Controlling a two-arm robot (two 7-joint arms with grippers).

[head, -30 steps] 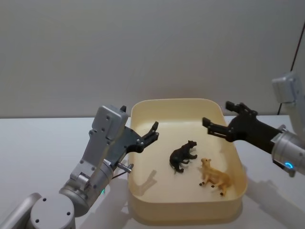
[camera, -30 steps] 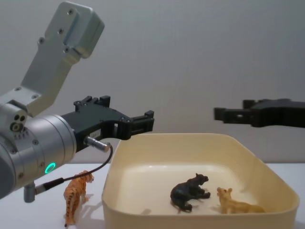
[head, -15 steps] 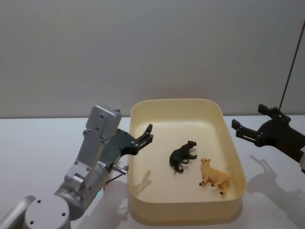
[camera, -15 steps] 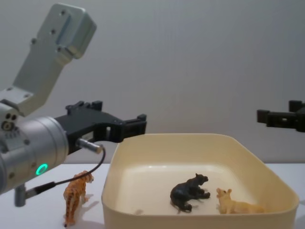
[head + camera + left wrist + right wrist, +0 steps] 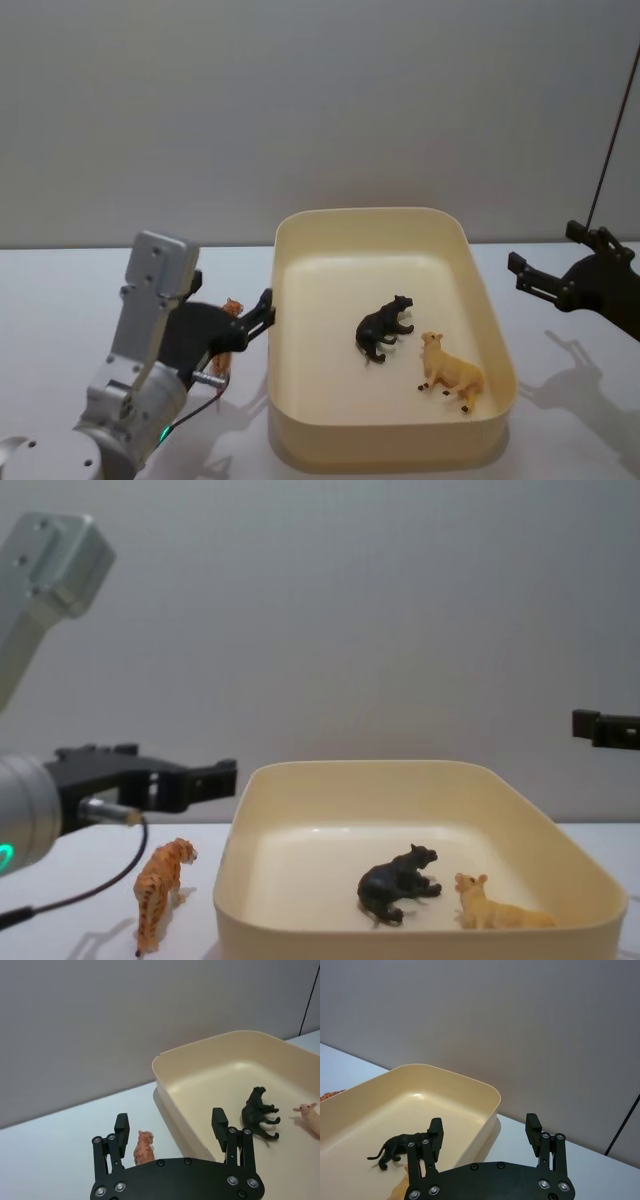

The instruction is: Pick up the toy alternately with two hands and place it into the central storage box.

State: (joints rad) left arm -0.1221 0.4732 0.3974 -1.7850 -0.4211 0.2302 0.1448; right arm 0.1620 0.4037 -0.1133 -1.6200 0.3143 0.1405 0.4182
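Tiger (image 5: 160,885) lies nearest your left gripper (image 5: 170,1120), jaws spread.
It stands at 9 o'clock of the storage box (image 5: 370,212); right gripper (image 5: 484,1123), also spread, waits at 3.

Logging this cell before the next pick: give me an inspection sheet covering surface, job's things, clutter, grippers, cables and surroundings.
Surface: white table, plain.
Job's things: cream storage box holds a black toy animal and a tan one; striped tiger toy stands on the table left of it.
Clutter: nothing seen.
Grippers: left gripper open, empty, low beside the box's left wall near the tiger; right gripper open, empty, raised right of the box.
Cables: thin black cable loops from the left wrist.
Surroundings: plain grey wall.
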